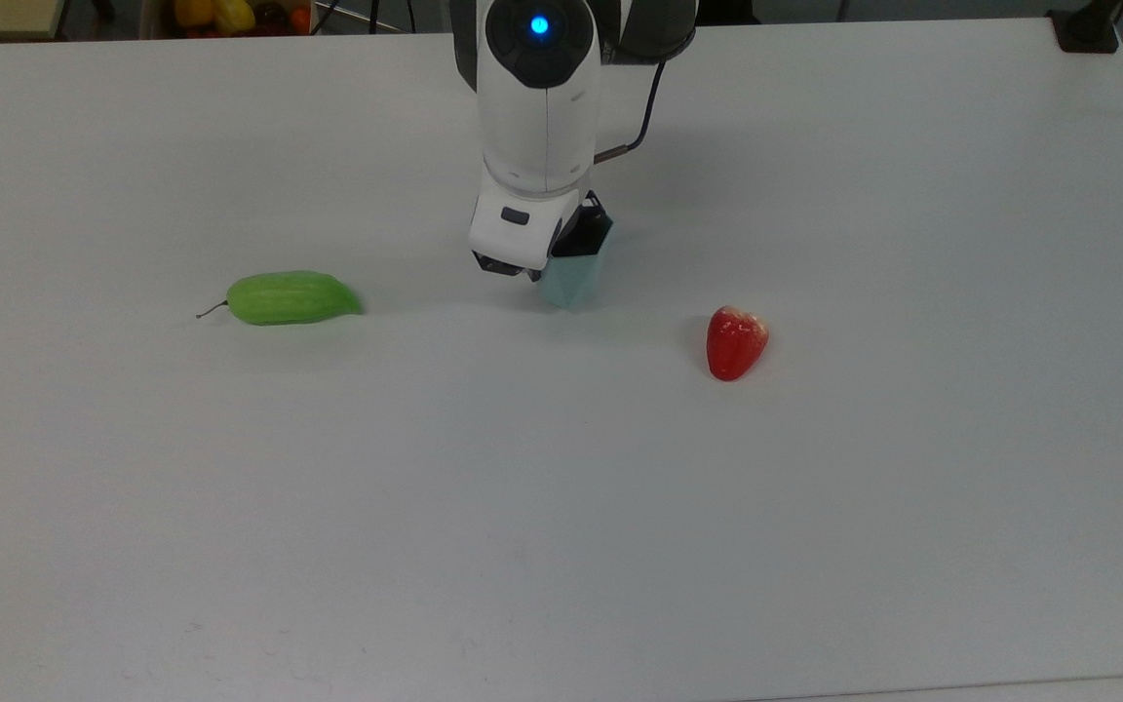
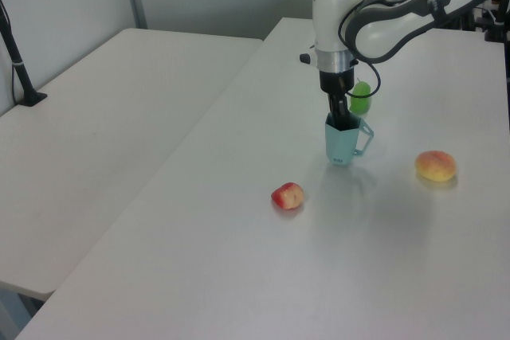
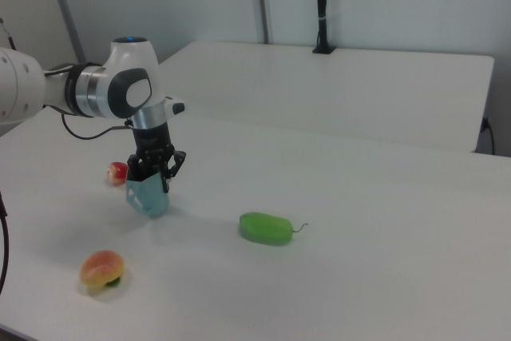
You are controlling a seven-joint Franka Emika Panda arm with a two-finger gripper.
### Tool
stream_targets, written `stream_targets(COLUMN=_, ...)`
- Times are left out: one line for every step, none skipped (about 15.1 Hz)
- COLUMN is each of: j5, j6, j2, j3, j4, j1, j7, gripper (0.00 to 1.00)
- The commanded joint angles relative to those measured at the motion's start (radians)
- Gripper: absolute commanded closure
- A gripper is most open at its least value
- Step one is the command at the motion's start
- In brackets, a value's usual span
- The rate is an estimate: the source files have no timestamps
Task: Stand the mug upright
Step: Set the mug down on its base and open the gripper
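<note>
Now jaws closed on upright mug (image 2: 341, 142) rim.

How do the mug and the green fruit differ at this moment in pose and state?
The mug stands upright, rim up, while the green fruit lies flat on its side. The gripper grips the mug at its rim; the green fruit lies free, touched by nothing. The mug is pale teal with flat facets; the fruit is bright green and rounded. Both are over the same white table.
</note>
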Motion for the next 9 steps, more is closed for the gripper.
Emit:
stream_targets(j5=0.008, j6=-0.009, j2=-0.002, j3=-0.002, j4=-0.017, j1=0.007, j7=-0.077, gripper=0.96)
stream_targets(j5=0.008, j6=-0.005, j2=0.000, j3=-0.002, j4=-0.024, j1=0.008, j7=-0.085, gripper=0.93)
stream_targets(j5=0.008, j6=-0.003, j2=0.004, j3=-0.002, j4=-0.025, j1=0.008, j7=-0.088, gripper=0.89)
stream_targets(j5=0.008, j6=-0.003, j2=0.007, j3=-0.002, j4=-0.025, j1=0.008, j7=-0.087, gripper=0.82)
stream_targets(j5=0.008, j6=-0.003, j2=0.007, j3=-0.002, j4=-0.025, j1=0.008, j7=-0.087, gripper=0.73)
stream_targets(j5=0.008, j6=-0.003, j2=0.006, j3=-0.002, j4=-0.025, j1=0.008, j7=-0.079, gripper=0.54)
stream_targets(j5=0.008, j6=-0.003, j2=0.006, j3=-0.002, j4=-0.023, j1=0.007, j7=-0.074, gripper=0.32)
stream_targets(j5=0.008, j6=-0.005, j2=0.004, j3=-0.002, j4=-0.022, j1=0.008, j7=-0.073, gripper=0.19)
stream_targets(j5=0.006, j6=-0.006, j2=0.001, j3=-0.002, j4=-0.017, j1=0.008, j7=-0.073, gripper=0.18)
